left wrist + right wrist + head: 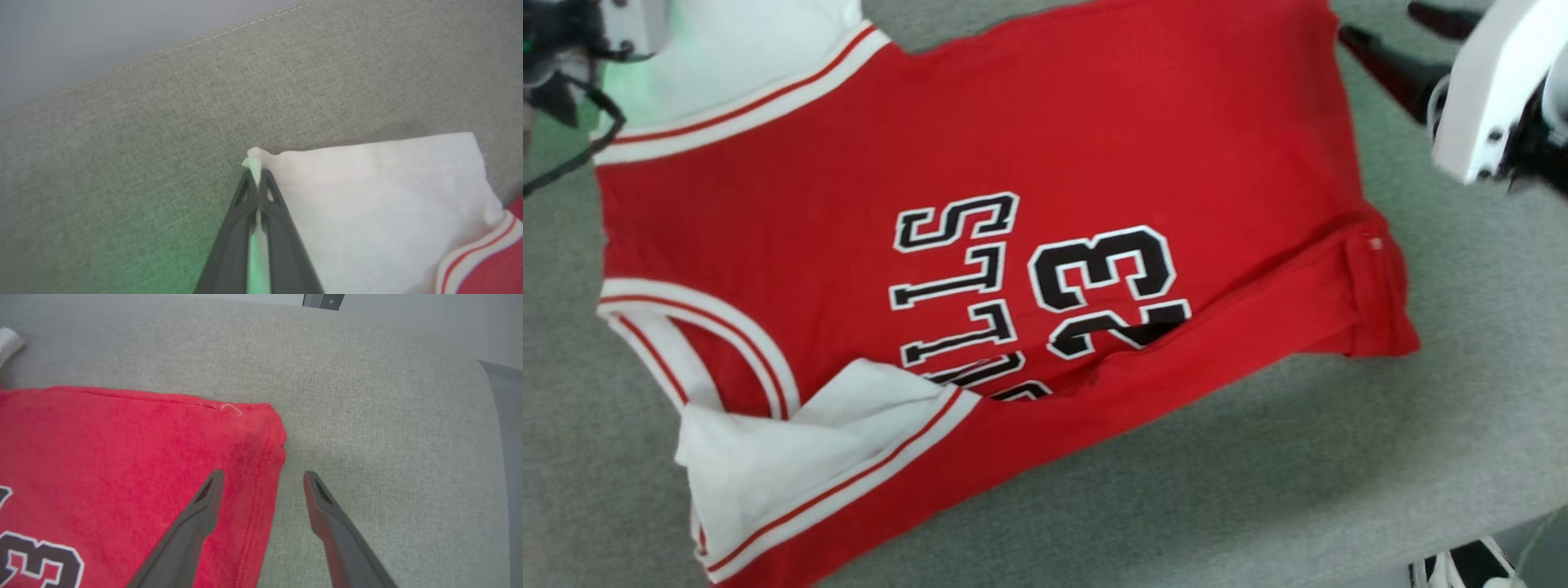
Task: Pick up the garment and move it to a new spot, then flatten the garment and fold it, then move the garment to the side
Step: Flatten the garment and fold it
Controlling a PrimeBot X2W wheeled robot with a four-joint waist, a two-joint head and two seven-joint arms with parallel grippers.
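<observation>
The left gripper had its fingers pressed together, pinching the corner of a white sleeve end of the garment. The right gripper had its fingers spread wide and held nothing. One finger lay over the red hem corner and the other over the grey upholstered surface; whether either touched could not be told. In the head view the left wrist sat at the upper left, cut off by the frame, and the right arm's pale casing reached in from the upper right. The garment lay spread on the surface, its near edge folded over and hiding part of the black lettering and the number.
</observation>
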